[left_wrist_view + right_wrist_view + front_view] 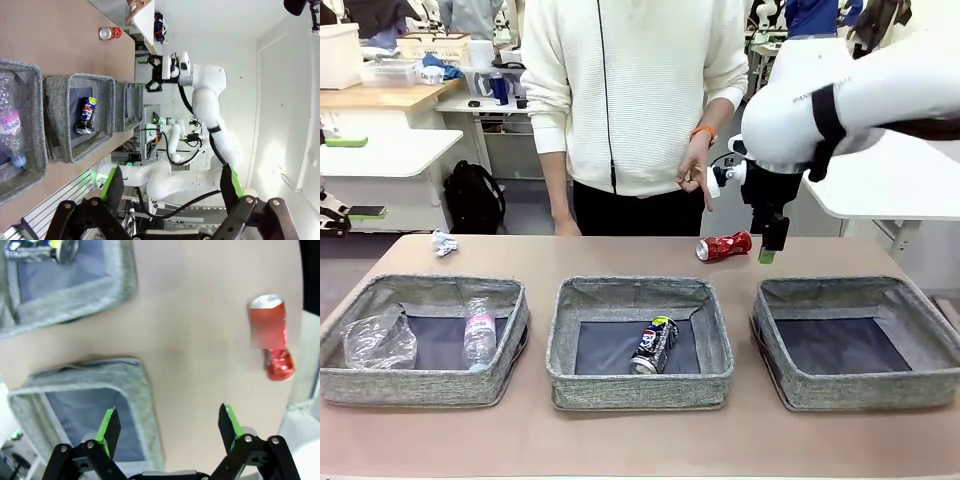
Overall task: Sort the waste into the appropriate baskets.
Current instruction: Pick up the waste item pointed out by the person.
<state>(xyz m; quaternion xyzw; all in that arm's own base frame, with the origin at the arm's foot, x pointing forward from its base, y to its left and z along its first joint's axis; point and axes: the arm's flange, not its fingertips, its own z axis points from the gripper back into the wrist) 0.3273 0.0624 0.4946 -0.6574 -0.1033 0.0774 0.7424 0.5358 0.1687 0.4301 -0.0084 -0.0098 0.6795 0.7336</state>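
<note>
A crushed red can [724,246] lies on the table behind the baskets. My right gripper [767,250] hangs just to its right, above the table. In the right wrist view this gripper [168,422] is open and holds nothing, with the red can [270,340] ahead and to one side. The left basket [420,385] holds a clear plastic bag and a small bottle [479,335]. A Pepsi can [654,345] lies in the middle basket [640,390]. The right basket [860,392] has nothing in it. A paper ball [444,243] sits at the far left. My left gripper [172,187] is open and raised, holding nothing.
A person in a white sweater stands at the far side, one hand [698,170] hanging just above and left of my right gripper. Bare tabletop lies behind the baskets and along the near edge. White side tables [900,190] stand beyond the right end.
</note>
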